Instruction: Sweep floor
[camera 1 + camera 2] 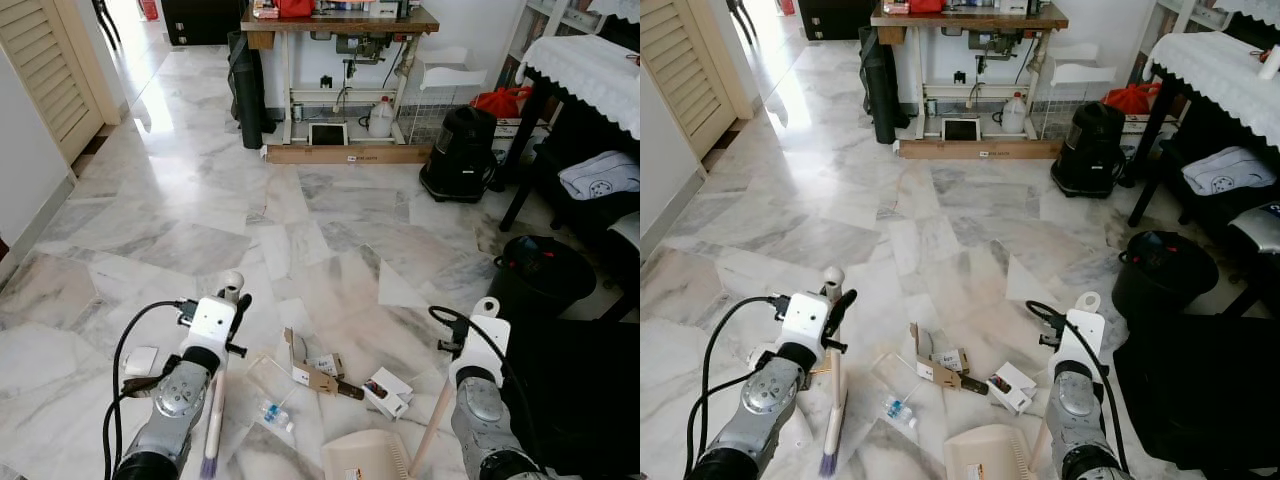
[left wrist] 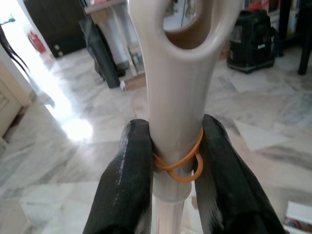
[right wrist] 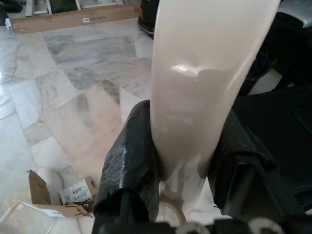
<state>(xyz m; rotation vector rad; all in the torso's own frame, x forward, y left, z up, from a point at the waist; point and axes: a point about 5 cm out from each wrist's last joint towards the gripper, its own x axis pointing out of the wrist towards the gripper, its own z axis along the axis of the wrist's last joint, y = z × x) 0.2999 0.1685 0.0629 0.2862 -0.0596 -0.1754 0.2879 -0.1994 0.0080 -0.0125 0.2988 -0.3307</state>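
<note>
My left gripper point(image 2: 174, 127) is shut on the cream handle of a broom point(image 1: 216, 400), just below the hanging hole at its top, where an orange rubber band is wound. The broom slants down to purple bristles point(image 1: 209, 464) on the marble floor. My right gripper point(image 3: 183, 122) is shut on the cream handle of a dustpan point(image 1: 364, 455), whose pan rests on the floor between my arms. Litter lies just ahead of the pan: torn cardboard pieces point(image 1: 312, 371), a small white box point(image 1: 388, 391), a clear plastic pack point(image 1: 268, 382) and a tiny bottle point(image 1: 276, 415).
A black round bin point(image 1: 540, 280) and dark furniture point(image 1: 575, 400) stand close on the right. Farther off are a black canister point(image 1: 460, 155), a sewing table point(image 1: 340, 20) with a long cardboard box point(image 1: 345, 153) under it, and a louvred door point(image 1: 50, 70) at left.
</note>
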